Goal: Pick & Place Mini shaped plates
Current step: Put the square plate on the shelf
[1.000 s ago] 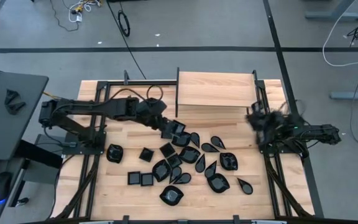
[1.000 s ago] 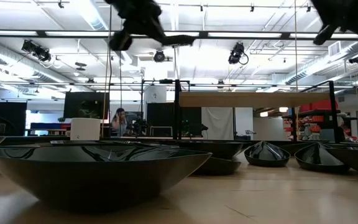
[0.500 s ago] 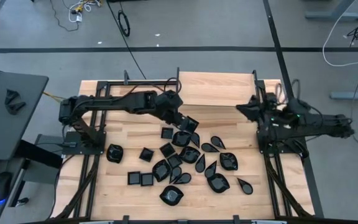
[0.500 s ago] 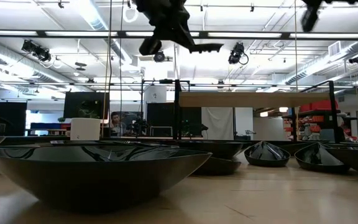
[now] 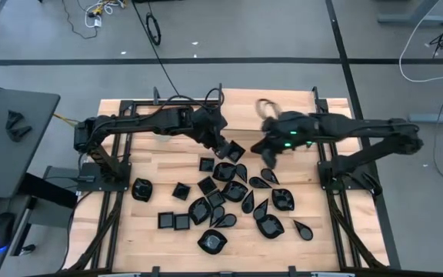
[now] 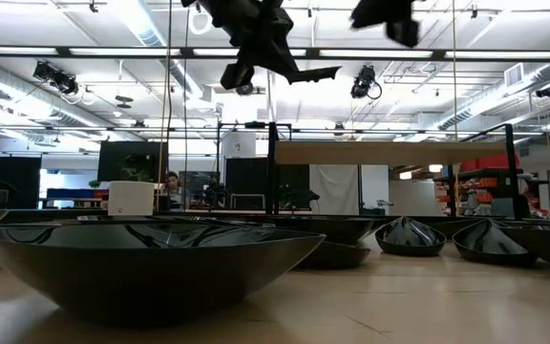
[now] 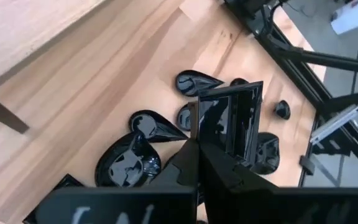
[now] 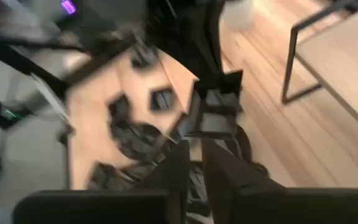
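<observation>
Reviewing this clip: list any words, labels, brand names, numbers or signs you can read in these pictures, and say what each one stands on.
None can be read.
The square plate held in the left gripper is plain glossy black.
The other black plates, the wooden table and the right gripper bear no marking that shows.
Room signs behind the table: too small to read.

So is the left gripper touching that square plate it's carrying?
Touching. The left wrist view shows the left gripper pinching the square plate's edge, lifted above the table.
</observation>
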Controlling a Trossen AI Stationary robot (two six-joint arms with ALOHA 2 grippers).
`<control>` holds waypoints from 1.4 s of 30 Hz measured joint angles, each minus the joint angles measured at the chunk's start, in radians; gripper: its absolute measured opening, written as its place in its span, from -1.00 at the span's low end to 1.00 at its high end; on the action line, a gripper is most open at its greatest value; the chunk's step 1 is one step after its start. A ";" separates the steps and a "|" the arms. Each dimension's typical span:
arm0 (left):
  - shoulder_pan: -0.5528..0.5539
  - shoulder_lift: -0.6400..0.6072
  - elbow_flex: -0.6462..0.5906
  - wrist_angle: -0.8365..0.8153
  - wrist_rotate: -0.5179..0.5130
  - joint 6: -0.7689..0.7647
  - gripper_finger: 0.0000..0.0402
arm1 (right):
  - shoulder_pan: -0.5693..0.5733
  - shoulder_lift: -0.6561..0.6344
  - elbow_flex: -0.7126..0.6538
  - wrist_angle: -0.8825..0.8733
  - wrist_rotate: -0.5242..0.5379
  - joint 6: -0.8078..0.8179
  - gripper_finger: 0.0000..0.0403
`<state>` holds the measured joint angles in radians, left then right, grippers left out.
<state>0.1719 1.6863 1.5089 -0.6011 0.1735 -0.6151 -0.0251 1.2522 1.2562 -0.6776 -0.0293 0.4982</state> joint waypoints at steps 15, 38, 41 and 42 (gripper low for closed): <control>-0.005 0.000 0.000 0.004 0.078 0.051 -0.94 | 0.001 0.224 0.105 0.000 0.082 -0.171 -0.28; -0.008 0.000 -0.004 0.055 0.089 0.052 -0.91 | 0.000 0.228 0.106 -0.055 0.099 -0.153 -0.97; -0.008 0.000 -0.004 0.087 0.090 0.061 -0.84 | 0.000 0.229 0.106 -0.087 0.097 -0.140 -0.98; -0.008 0.000 -0.002 0.103 0.090 0.067 -0.79 | 0.001 0.230 0.107 -0.105 0.091 -0.136 -0.98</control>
<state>0.1642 1.6859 1.5065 -0.4978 0.2638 -0.5479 -0.0243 1.4821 1.3628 -0.7822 0.0616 0.3624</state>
